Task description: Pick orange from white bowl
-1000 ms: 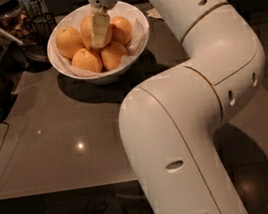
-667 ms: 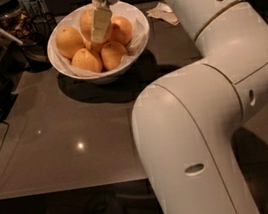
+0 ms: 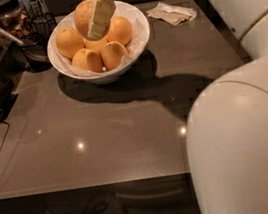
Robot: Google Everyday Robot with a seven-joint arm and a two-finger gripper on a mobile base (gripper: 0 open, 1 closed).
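Cream hand [image 3: 95, 27] clamped on orange [image 3: 80, 15], above white bowl [image 3: 118, 69]

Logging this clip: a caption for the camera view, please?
Gripper, fingers closed on the orange, holds it over the white bowl of other oranges.

Overall level: dim, with a warm yellowish cast; the background along the top edge is nearly black.
Light source: overhead, mirrored as two small bright spots on the glossy table [image 3: 127, 130].
Shadows: the white bowl [image 3: 139, 36] throws a broad dark shadow forward and to the right, where it merges with the shadow of the arm [image 3: 250, 136].
Brightest parts: the bowl's rim and the pale arm.
End effector [image 3: 92, 18]: top centre, above the bowl, clamped on the orange [image 3: 81, 13]; its pale finger catches the light.
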